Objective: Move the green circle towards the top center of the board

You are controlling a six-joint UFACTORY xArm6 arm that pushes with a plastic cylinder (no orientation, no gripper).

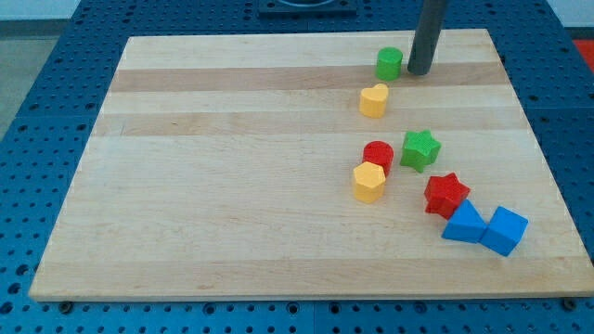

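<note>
**Tip beside the green circle near the board's top edge**

My tip (419,71) rests on the wooden board (232,186) near the view's top, right of centre. The rod rises straight out of the top of the view. It is a plain rod with no jaws, so there is nothing to open or close and it clamps on nothing. The tip stands just to the right of the green circle (389,63), very close to it; whether the two touch cannot be told from this view.

The green circle sits close to the board's top edge, right of the middle. Just below it, slightly to the left and apart from it, lies a yellow heart (374,100).

Further down, in the right half of the board, is a loose group. A red circle (378,155) and a yellow hexagon (368,181) sit one against the other, the yellow one lower and a little to the left. A green star (420,149) lies just right of the red circle, with a small gap between them. Below and right of that, a red star (446,194) lies near a blue triangle (464,224), which seems to touch it at its lower right. A blue cube (505,230) sits just right of the triangle, near the board's right edge.

The board lies on a blue perforated table (37,111).
</note>
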